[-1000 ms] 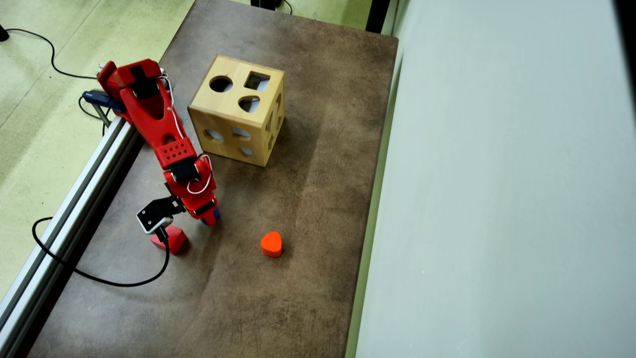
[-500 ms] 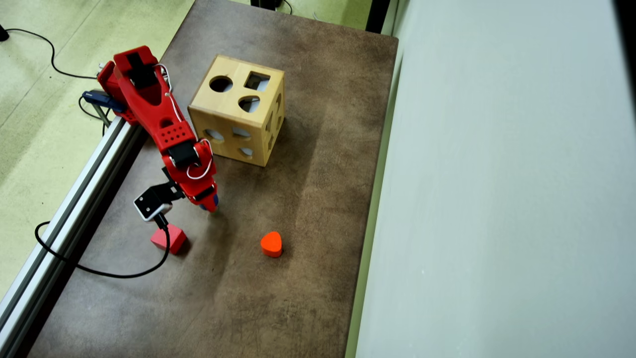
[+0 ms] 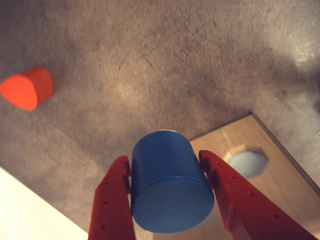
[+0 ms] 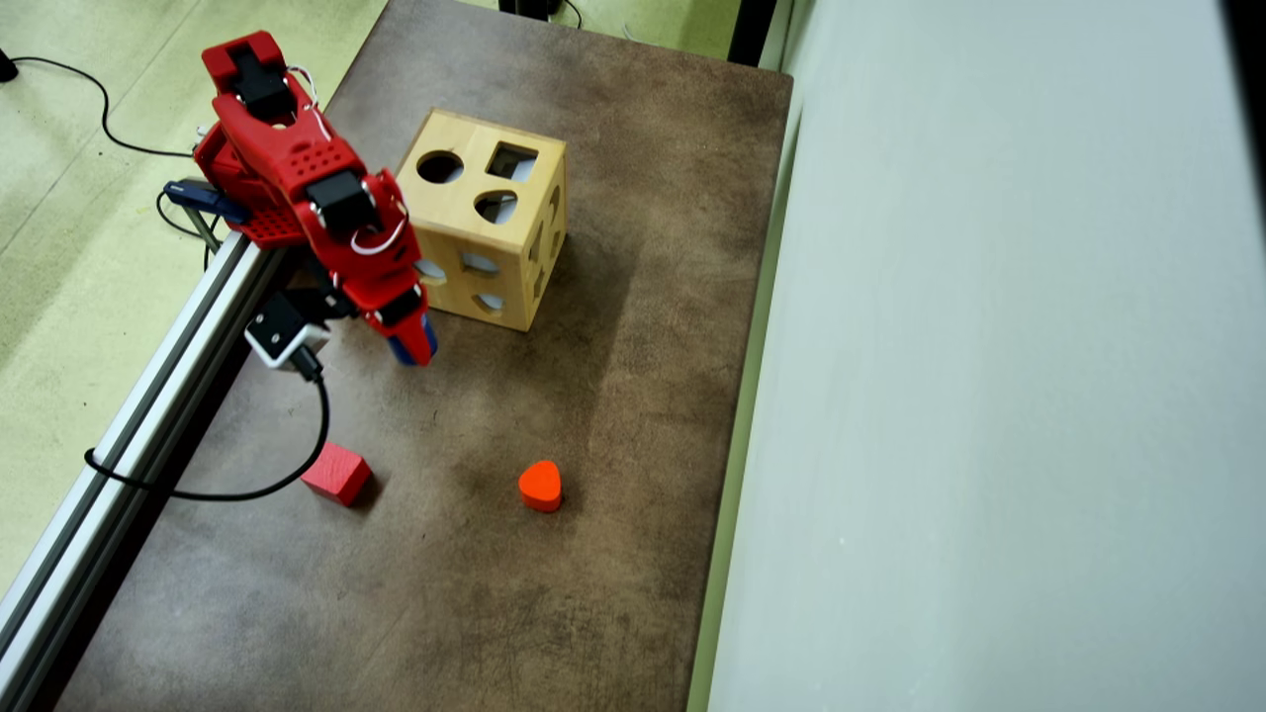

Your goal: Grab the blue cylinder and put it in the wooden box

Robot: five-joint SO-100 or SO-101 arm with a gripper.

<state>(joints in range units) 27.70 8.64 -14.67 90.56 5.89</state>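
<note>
The blue cylinder [image 3: 170, 190] fills the bottom middle of the wrist view, squeezed between my two red fingers [image 3: 112, 200], its flat round end facing the camera. My gripper [image 3: 167, 165] is shut on it and held above the table. In the overhead view my gripper [image 4: 410, 346] hangs just left of the wooden box [image 4: 465, 213], near its lower left corner, with only a sliver of the blue cylinder [image 4: 401, 348] showing. The wooden box [image 3: 280, 165] lies under and to the right of the cylinder in the wrist view, one cut-out showing.
An orange rounded-triangle block [image 4: 540, 486] and a red cube [image 4: 337, 474] lie on the brown table [image 4: 613, 396] below the arm in the overhead view. A metal rail [image 4: 138, 425] and a black cable [image 4: 247, 475] run along the table's left side. A pale wall stands at the right.
The arm has risen and pulled back toward its base, carrying the blue cylinder away from the red cube and up beside the wooden box's lower left corner.
</note>
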